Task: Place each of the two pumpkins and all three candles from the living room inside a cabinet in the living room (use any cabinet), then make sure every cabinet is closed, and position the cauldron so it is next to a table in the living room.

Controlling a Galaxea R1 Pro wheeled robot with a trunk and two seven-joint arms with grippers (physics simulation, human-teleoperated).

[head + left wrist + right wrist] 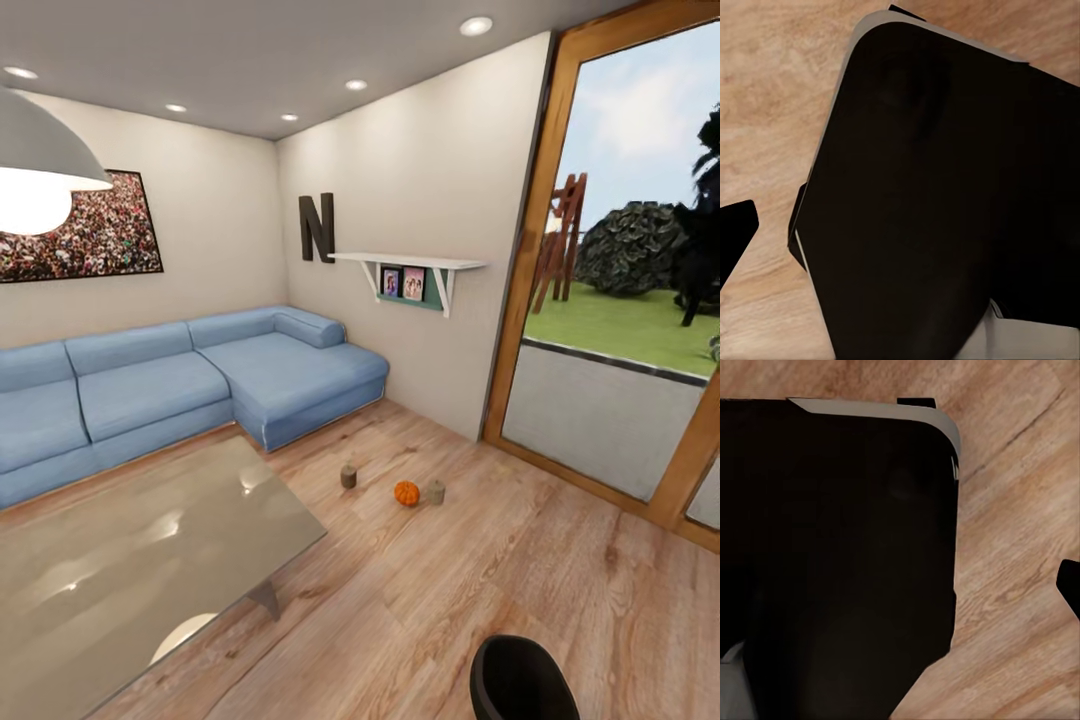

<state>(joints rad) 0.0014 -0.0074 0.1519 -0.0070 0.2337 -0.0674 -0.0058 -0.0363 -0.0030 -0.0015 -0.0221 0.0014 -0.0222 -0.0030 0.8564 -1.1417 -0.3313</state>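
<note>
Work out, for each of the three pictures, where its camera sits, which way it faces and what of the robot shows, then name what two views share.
Head: high on the robot, facing forward and down at sofa, table, pumpkin and two candles; the black cauldron shows at the bottom edge, nothing of the robot.
Left wrist: faces down at the floor; a black robot body blocks most.
Right wrist: likewise, floor beside a black body.
Shared: the wood floor, in all three.

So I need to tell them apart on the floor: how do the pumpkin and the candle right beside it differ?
The pumpkin is bright orange, the candle dull tan-grey. The pumpkin is squat and round, the candle an upright stubby cylinder. Both stand on the wood floor, similar in size.
</note>
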